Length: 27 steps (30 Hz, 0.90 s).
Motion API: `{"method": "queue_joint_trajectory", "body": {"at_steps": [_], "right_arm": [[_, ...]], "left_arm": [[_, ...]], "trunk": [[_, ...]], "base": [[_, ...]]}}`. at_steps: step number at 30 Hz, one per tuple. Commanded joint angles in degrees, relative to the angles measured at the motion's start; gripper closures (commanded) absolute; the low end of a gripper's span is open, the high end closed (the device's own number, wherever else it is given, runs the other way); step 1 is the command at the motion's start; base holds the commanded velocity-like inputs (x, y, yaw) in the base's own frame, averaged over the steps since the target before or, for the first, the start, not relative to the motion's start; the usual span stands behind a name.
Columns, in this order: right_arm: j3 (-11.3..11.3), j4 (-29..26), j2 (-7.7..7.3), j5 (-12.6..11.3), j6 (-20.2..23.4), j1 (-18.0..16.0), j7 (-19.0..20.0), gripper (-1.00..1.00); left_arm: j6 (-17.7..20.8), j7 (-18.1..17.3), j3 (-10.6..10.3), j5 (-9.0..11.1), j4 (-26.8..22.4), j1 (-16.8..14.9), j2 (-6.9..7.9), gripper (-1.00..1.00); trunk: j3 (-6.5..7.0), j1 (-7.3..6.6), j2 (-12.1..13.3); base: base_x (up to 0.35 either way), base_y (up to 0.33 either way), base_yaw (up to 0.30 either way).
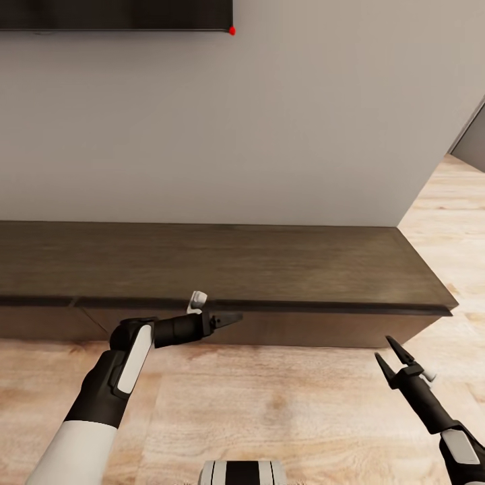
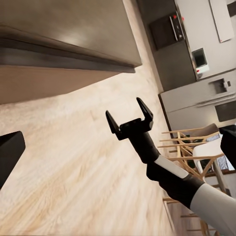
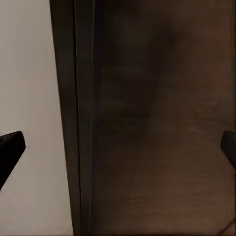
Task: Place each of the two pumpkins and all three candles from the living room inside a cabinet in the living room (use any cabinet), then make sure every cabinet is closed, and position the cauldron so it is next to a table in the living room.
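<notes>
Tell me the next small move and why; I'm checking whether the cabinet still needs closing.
Probably ease the left hand forward against the cabinet front. It sits level with the drawer fronts just under the top edge, pointing sideways along them. In the head view, the fronts look flush, though a seam near the left arm is hard to judge. The right hand is open over the floor and holds nothing.
</notes>
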Motion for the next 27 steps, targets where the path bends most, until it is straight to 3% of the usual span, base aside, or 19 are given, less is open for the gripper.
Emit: {"method": "queue_joint_trajectory", "body": {"at_steps": [1,6,11,14,27], "right_arm": [[-0.1,0.0,-0.03,-0.2,0.7,0.0,0.2,-1.00],[-0.2,0.0,-0.13,-0.3,1.2,0.0,1.5,-1.00],[-0.1,0.0,-0.41,-0.3,1.3,0.0,2.7,-1.00],[-0.1,0.0,-0.64,-0.3,1.3,0.0,3.2,-1.00],[-0.1,0.0,-0.98,-0.2,1.4,0.0,5.3,-1.00]], "left_arm": [[0.2,-0.2,0.0,-0.1,0.0,0.0,-0.03,-1.00],[0.2,-0.2,0.0,0.0,0.0,0.0,0.00,-1.00],[0.2,-0.3,0.0,0.0,-0.1,0.0,0.02,-1.00],[0.2,-0.3,0.0,0.0,-0.1,0.0,0.02,-1.00],[0.2,-0.3,0.0,0.0,-0.1,0.0,-0.03,-1.00]], "trunk": [[-0.27,0.01,0.0],[-1.38,0.14,-0.1],[-1.38,0.14,-0.1],[-2.04,0.22,-0.1],[-2.04,0.22,-0.1]], "base": [[0.000,0.000,0.000],[0.000,0.000,0.000],[0.000,0.000,0.000],[0.000,0.000,0.000],[0.036,0.015,0.000]]}}
